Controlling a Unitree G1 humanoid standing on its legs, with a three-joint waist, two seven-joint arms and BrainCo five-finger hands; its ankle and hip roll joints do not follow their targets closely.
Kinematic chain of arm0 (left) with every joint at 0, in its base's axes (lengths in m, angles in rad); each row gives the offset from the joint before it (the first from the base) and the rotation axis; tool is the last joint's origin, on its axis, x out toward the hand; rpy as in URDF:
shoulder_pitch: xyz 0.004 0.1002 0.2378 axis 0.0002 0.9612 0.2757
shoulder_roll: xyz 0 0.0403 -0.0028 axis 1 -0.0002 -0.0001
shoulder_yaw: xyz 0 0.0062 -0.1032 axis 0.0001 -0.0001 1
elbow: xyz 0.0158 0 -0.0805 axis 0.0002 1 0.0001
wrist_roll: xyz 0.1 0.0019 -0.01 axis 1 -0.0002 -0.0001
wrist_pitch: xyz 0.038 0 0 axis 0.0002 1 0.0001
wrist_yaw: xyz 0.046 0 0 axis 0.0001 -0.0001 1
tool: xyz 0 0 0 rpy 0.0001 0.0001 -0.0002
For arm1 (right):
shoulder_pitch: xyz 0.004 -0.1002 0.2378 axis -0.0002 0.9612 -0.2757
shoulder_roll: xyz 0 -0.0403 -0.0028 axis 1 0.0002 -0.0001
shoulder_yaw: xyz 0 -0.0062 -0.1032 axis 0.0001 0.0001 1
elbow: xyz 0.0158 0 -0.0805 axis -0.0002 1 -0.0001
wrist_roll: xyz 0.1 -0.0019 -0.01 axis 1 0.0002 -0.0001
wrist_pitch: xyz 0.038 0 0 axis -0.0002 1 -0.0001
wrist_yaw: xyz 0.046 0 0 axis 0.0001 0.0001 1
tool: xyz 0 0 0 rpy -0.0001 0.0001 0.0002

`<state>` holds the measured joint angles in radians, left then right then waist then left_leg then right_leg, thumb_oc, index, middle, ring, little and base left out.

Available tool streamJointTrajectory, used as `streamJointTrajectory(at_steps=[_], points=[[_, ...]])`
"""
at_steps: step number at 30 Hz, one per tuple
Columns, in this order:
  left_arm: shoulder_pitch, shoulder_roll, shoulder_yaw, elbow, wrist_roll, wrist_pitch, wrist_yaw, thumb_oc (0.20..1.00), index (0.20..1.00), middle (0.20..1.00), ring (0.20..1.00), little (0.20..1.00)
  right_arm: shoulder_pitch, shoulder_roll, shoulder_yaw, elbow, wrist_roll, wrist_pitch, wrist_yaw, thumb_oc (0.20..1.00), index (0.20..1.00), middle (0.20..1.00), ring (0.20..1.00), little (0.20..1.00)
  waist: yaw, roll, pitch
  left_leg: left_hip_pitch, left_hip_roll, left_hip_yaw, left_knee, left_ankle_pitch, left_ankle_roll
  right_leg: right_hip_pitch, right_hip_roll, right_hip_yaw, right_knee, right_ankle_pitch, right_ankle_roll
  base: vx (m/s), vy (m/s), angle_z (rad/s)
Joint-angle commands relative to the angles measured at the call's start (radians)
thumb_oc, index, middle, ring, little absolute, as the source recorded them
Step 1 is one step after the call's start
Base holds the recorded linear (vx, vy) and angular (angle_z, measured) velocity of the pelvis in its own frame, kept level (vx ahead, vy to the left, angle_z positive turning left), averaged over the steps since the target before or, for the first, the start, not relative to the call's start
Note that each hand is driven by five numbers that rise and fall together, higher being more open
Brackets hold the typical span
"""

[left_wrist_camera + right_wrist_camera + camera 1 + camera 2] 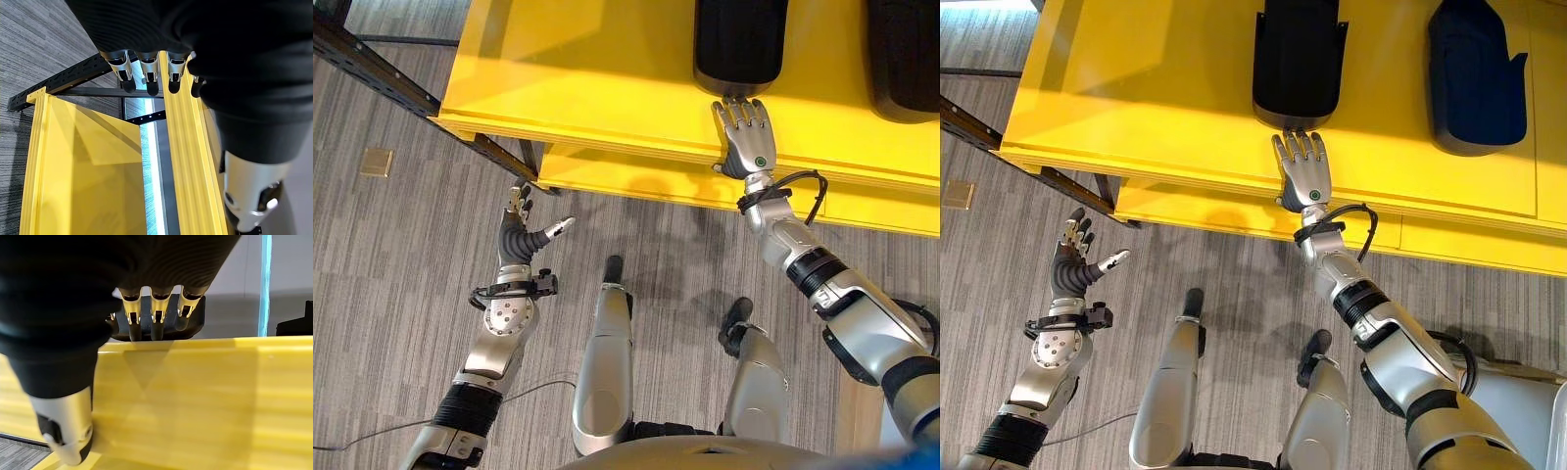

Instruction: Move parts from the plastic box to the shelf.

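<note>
Currently 2 black parts lie on the yellow shelf: one part just beyond the R hand's fingertips, a second part well apart toward the robot's right. R hand lies flat over the shelf's front edge, fingers straight, gripping nothing; can't tell if the tips touch the near part. L hand hangs over the grey floor, fingers spread and relaxed, empty.
</note>
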<state>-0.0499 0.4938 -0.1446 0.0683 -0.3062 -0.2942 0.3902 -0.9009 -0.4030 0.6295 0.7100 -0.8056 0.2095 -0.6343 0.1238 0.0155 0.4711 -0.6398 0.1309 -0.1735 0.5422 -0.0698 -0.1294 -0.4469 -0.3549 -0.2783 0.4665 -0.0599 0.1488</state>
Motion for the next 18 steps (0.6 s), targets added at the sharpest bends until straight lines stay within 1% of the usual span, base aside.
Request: streamJointTrajectory(at_steps=[1, 6, 12, 18], points=[[0.022, 0.044, 0.020, -0.069, -0.021, -0.064, -0.009, 1.000, 1.000, 1.000, 1.000, 1.000, -0.111, -0.049, -0.050, 0.021, 0.029, 0.010, -0.042, 1.000, 1.000, 1.000, 1.000, 1.000, 0.016, 0.004, 0.005, 0.050, -0.016, 0.036, -0.007, -0.078, 0.038, -0.011, -0.012, 0.081, 0.043, -0.019, 0.002, 0.00, 0.000, 0.00], [0.021, 0.044, 0.023, -0.068, -0.025, -0.065, -0.006, 1.000, 1.000, 1.000, 1.000, 1.000, -0.129, -0.048, -0.052, 0.033, 0.044, 0.007, -0.050, 1.000, 1.000, 1.000, 1.000, 1.000, 0.018, 0.006, 0.008, 0.045, -0.018, 0.036, -0.001, -0.078, 0.039, -0.015, -0.012, 0.083, 0.050, -0.022, 0.001, 0.00, 0.000, 0.00], [0.021, 0.035, 0.024, -0.062, -0.023, -0.055, -0.001, 1.000, 1.000, 1.000, 1.000, 1.000, -0.064, -0.035, -0.062, -0.040, 0.057, -0.013, -0.045, 1.000, 1.000, 1.000, 1.000, 1.000, 0.009, -0.001, 0.011, 0.046, -0.017, 0.037, 0.000, -0.078, 0.040, -0.014, -0.009, 0.084, 0.050, -0.021, 0.001, 0.00, 0.000, 0.00], [0.026, -0.002, 0.036, -0.062, -0.006, -0.034, 0.021, 1.000, 1.000, 1.000, 1.000, 1.000, 0.195, -0.011, -0.114, -0.292, 0.064, -0.082, -0.027, 1.000, 1.000, 1.000, 1.000, 1.000, -0.028, -0.021, 0.012, 0.063, -0.005, 0.043, -0.007, -0.080, 0.039, -0.005, -0.004, 0.090, 0.038, -0.017, 0.002, 0.00, 0.000, 0.00]])
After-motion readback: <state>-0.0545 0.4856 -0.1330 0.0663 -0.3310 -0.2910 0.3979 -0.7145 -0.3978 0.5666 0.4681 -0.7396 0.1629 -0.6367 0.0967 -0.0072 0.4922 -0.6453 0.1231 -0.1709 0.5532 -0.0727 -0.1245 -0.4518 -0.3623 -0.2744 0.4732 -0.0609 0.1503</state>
